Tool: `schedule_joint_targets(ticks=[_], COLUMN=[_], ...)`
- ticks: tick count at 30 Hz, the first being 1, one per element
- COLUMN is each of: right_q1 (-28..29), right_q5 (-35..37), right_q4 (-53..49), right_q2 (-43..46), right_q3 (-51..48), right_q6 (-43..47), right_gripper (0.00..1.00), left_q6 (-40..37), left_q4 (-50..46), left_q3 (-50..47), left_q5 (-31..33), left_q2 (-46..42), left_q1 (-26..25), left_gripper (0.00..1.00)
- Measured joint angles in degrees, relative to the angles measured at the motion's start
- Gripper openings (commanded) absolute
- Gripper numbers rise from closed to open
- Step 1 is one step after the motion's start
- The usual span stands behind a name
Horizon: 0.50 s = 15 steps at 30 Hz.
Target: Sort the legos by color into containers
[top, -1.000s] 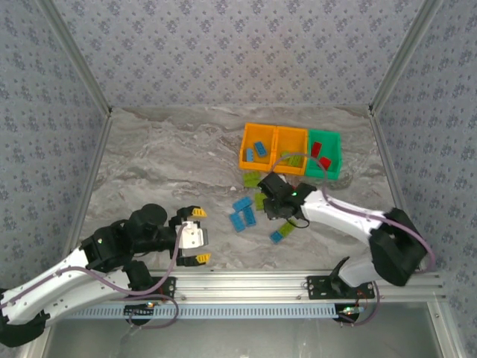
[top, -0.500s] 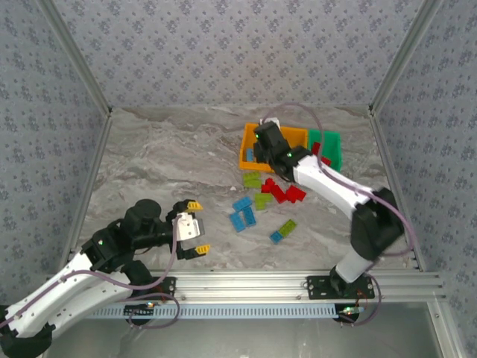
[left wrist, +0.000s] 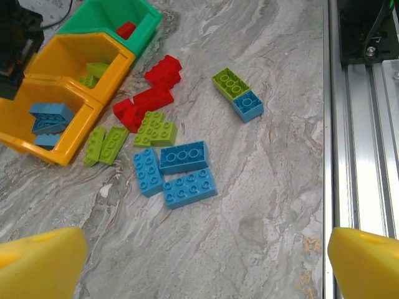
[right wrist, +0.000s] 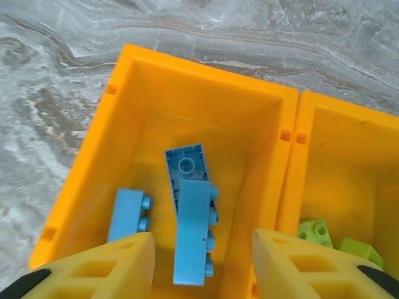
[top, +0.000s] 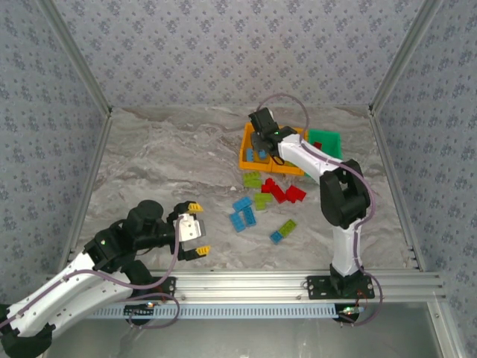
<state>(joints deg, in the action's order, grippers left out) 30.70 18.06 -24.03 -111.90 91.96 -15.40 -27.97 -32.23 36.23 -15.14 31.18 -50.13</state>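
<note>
Hovering over the orange bin (right wrist: 187,68), the right gripper (right wrist: 201,249) has its fingers part-open, apparently clear of the blue brick (right wrist: 192,224) lying inside; the left gripper (left wrist: 202,261) gapes empty. Withdrawing askew could clip the wall, tipping it.

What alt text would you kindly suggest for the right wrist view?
The right gripper, jaws apart, hangs over the left orange bin, which holds three light blue legos; lime green legos lie in the neighbouring orange bin.

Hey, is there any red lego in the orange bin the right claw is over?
No, that orange bin holds only light blue legos.
</note>
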Motion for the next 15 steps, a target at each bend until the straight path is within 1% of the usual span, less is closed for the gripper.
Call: schedule_joint_targets(ticks=[1, 3, 5, 7, 9, 11, 13, 15], right_q1=[0.28, 1.05, 2.36, 4.28, 7.15, 10.62, 13.77, 16.20], right_q5=[-0.35, -0.74, -1.09, -0.94, -0.63, 0.20, 1.27, 2.23], right_q4=[0.24, 0.76, 1.79, 2.86, 2.67, 0.81, -4.02, -10.10], right_q2=[2.91, 10.45, 20.37, 31.01, 41.51, 49.64, 53.99, 55.32], right_q3=[-2.14, -7.93, -15.76, -24.15, -32.37, -39.12, -43.23, -45.46], right_q6=[-0.24, -1.25, -3.10, -6.14, -10.43, -15.63, -21.62, -28.13], right_gripper=[0.49, 0.53, 0.62, 0.67, 0.69, 0.69, 0.69, 0.70], left_q6=[0.11, 0.33, 0.57, 0.59, 0.59, 0.59, 0.57, 0.55], left_q4=[0.20, 0.79, 1.18, 1.25, 1.22, 1.22, 1.22, 1.18], left_q3=[0.00, 0.00, 0.00, 0.00, 0.00, 0.00, 0.02, 0.02], left_q5=[-0.17, -0.79, -1.38, -2.08, -2.58, -3.30, -3.78, -4.00], left_q2=[0.00, 0.02, 0.17, 0.59, 1.03, 1.22, 1.22, 1.31], left_q1=[0.11, 0.26, 0.26, 0.26, 0.28, 0.55, 0.63, 0.63], left_gripper=[0.99, 0.99, 0.99, 0.99, 0.99, 0.99, 0.99, 0.99])
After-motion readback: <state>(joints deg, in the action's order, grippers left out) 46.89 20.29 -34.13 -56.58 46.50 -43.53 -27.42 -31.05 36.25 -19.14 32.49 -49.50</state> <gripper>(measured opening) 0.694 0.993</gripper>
